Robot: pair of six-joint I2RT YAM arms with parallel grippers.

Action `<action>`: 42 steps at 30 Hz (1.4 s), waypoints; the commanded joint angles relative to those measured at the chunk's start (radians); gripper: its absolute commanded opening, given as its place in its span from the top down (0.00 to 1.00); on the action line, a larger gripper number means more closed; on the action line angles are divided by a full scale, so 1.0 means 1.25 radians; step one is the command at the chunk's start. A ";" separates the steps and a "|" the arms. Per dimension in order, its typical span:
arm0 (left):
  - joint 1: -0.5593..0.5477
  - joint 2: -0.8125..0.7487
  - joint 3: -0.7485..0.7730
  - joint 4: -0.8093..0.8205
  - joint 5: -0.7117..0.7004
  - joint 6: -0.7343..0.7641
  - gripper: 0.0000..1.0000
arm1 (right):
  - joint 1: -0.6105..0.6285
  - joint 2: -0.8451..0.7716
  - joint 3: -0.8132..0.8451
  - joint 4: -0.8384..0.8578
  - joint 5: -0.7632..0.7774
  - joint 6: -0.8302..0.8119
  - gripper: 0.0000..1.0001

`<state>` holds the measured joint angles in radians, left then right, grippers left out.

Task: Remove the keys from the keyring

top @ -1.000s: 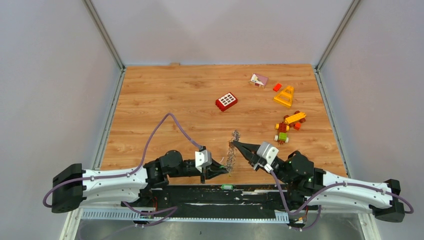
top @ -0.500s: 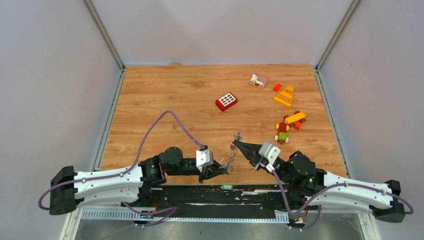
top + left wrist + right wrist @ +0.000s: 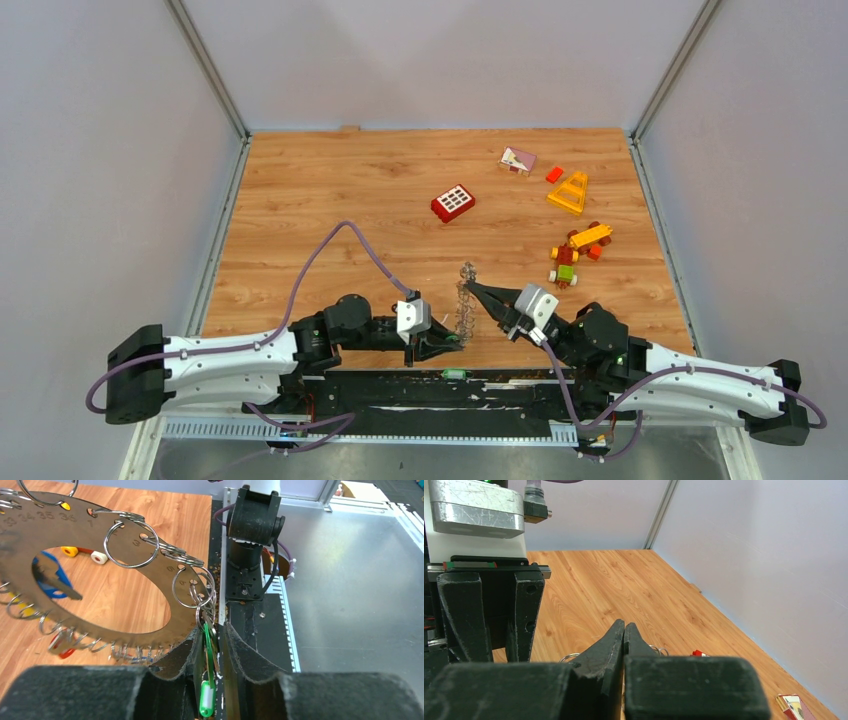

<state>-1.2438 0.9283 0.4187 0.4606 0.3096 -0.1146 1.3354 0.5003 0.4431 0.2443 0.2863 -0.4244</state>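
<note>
The keyring stands on edge between my two grippers. In the left wrist view it is a grey numbered disc fringed with split rings and keys. My right gripper is shut on its upper rim, fingers pressed together, with split rings showing past the tips. My left gripper sits at the ring's lower edge. Its jaws stand a little apart, and a key with a green tag hangs between them, touching the left finger.
Toy bricks lie farther out: a red windowed brick, a yellow triangle, a pink piece and a mixed cluster. A black strip runs along the near edge, with a green tag on it.
My left gripper has barely moved, but its jaws have parted slightly. The ring swayed a little. The right arm has held still.
</note>
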 commanded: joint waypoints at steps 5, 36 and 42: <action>-0.004 0.003 0.003 0.049 0.012 -0.013 0.70 | -0.002 -0.014 0.018 0.056 0.001 0.008 1.00; -0.004 0.028 0.022 0.054 0.003 -0.026 0.43 | -0.002 -0.007 0.016 0.067 0.000 0.007 1.00; -0.004 0.034 0.025 0.063 -0.005 -0.035 0.39 | -0.002 -0.004 0.013 0.071 0.000 0.009 1.00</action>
<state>-1.2438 0.9646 0.4187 0.4770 0.3122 -0.1406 1.3354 0.5007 0.4431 0.2447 0.2863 -0.4210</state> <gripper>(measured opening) 0.597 0.011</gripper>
